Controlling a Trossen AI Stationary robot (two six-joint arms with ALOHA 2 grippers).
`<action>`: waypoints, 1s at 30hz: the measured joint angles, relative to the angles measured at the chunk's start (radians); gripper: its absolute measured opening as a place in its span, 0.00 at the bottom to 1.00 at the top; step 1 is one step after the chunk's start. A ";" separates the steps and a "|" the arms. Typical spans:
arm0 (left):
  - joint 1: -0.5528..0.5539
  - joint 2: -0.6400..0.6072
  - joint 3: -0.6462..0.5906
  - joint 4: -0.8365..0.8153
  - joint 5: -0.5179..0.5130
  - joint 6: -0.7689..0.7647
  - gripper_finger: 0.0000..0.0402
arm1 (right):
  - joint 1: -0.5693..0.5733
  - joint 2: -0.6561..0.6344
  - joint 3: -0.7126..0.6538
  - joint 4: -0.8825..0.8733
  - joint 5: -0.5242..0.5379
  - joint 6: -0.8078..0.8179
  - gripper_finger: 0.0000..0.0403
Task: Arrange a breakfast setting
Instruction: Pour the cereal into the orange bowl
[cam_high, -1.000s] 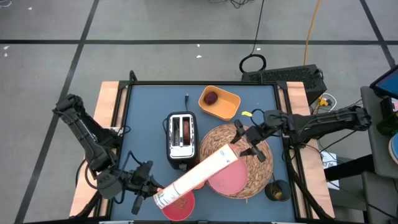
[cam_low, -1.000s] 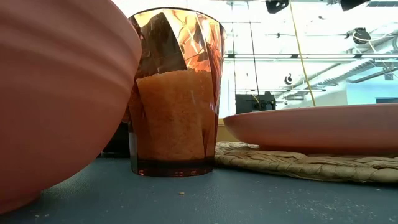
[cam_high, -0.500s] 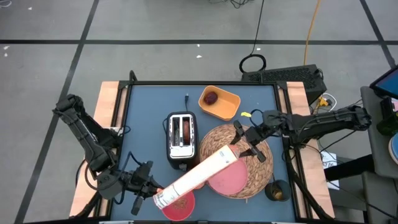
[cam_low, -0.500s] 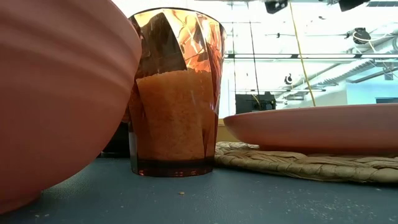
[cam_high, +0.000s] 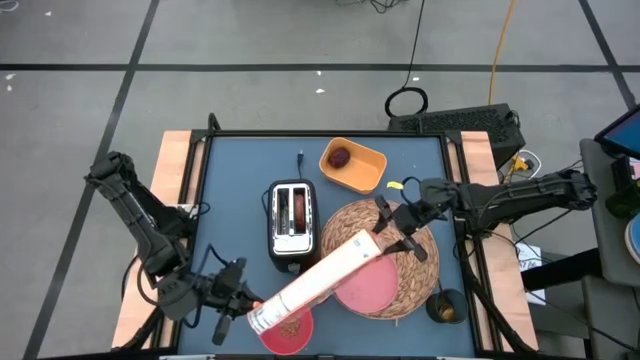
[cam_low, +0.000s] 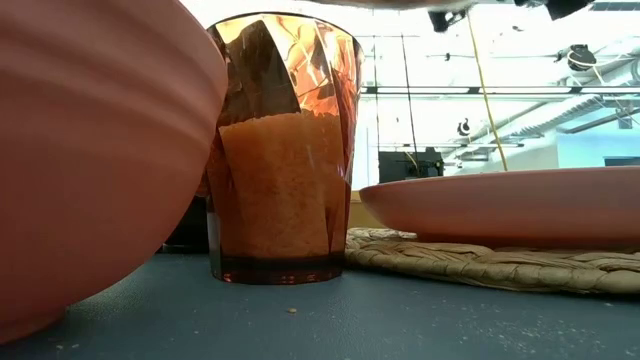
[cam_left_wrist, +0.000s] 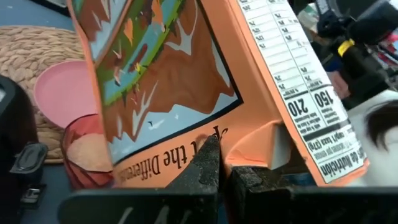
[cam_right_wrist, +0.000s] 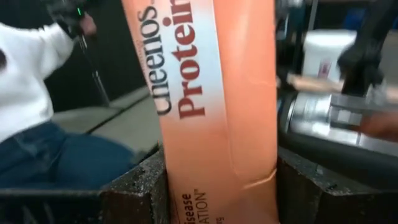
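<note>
A long orange cereal box lies slanted above the table, held between my two grippers. My left gripper is shut on its near-left end, over the pink bowl. My right gripper holds its far-right end, above the woven placemat. The pink plate rests on the placemat. A dark-red fruit lies in an orange dish. Brown bread stands in a toaster slot. A reddish cup with a drink stands by the bowl. My left gripper pinches the box's end edge between its two shut fingers, which come level from the table's left. The box is lifted clear, with this end over the bowl. My right gripper holds the box's other end between its two fingers, one on each broad face. The fingers come from the table's right and lie across the box. The box is clear of the placemat and plate.
A toaster stands at the table's middle, just beyond the box. A dark cup stands at the near right corner. A person in a white sleeve and jeans shows beyond the table.
</note>
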 joint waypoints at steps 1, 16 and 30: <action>-0.001 0.000 0.000 0.001 0.001 0.004 0.00 | -0.001 -0.002 -0.001 0.043 0.000 0.005 0.50; 0.001 0.000 0.000 0.020 -0.002 0.003 0.00 | -0.001 -0.006 0.000 0.013 0.005 0.021 0.50; -0.003 -0.001 0.000 0.104 -0.004 -0.018 0.00 | -0.001 -0.006 -0.001 0.051 0.001 0.022 0.50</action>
